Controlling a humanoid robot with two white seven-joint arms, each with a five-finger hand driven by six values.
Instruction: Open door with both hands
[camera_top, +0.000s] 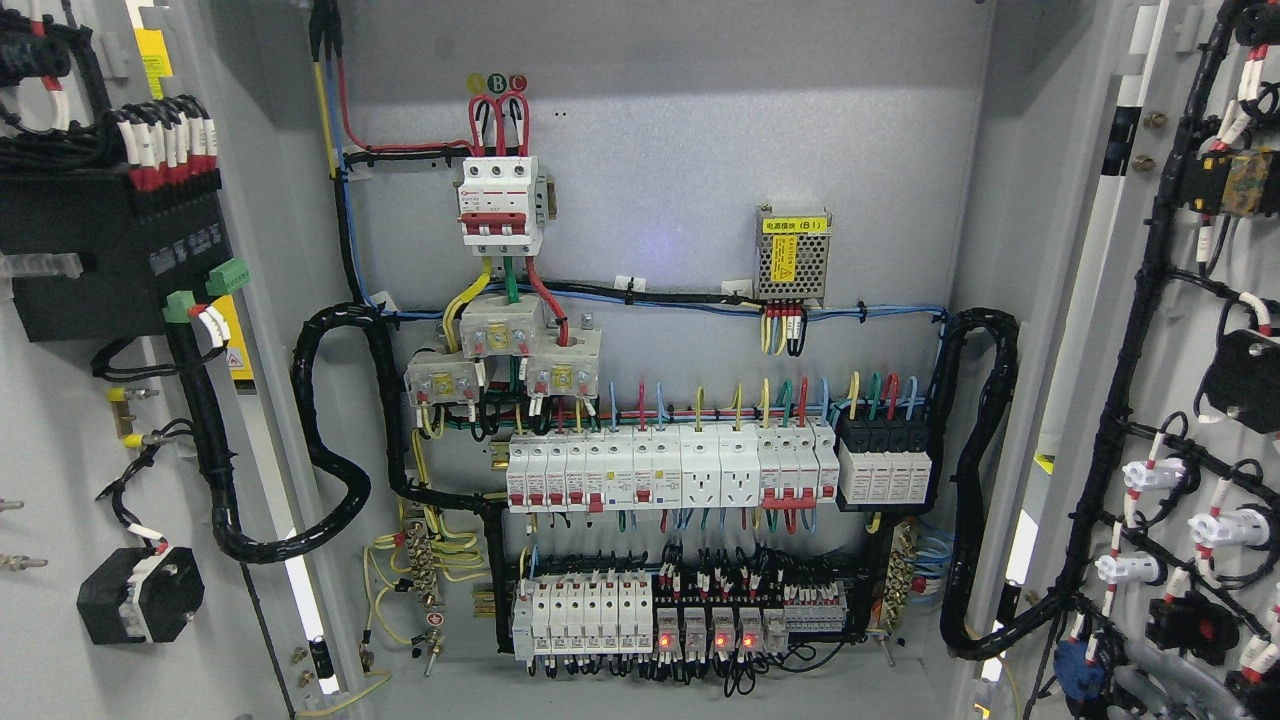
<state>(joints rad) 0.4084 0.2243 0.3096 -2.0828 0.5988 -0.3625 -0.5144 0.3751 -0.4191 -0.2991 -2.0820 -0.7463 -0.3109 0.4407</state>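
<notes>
The head view looks into an electrical cabinet (660, 150) with both doors swung fully outward. The left door (60, 420) fills the left edge of the picture, its inner face toward the camera; it carries a black module (100, 260) with red-and-white ferruled wires above it and a smaller black block (140, 595) lower down. The right door (1190, 400) fills the right edge, likewise inner face out, with black wire looms and white-and-black component backs along it.

On the grey back panel, a three-pole breaker with red levers (500, 200) sits at upper left, under three round labels. A perforated metal power supply with a yellow label (792, 255) is mounted to its right. Below them runs a row of white breakers and sockets (670, 470), ending in a black-topped block (885, 460). A lower row (680, 615) shows three red indicator lights lit. Thick black corrugated conduits (335, 440) loop from the panel to each door.

Neither robot hand appears in the picture, so the state of the fingers cannot be told.
</notes>
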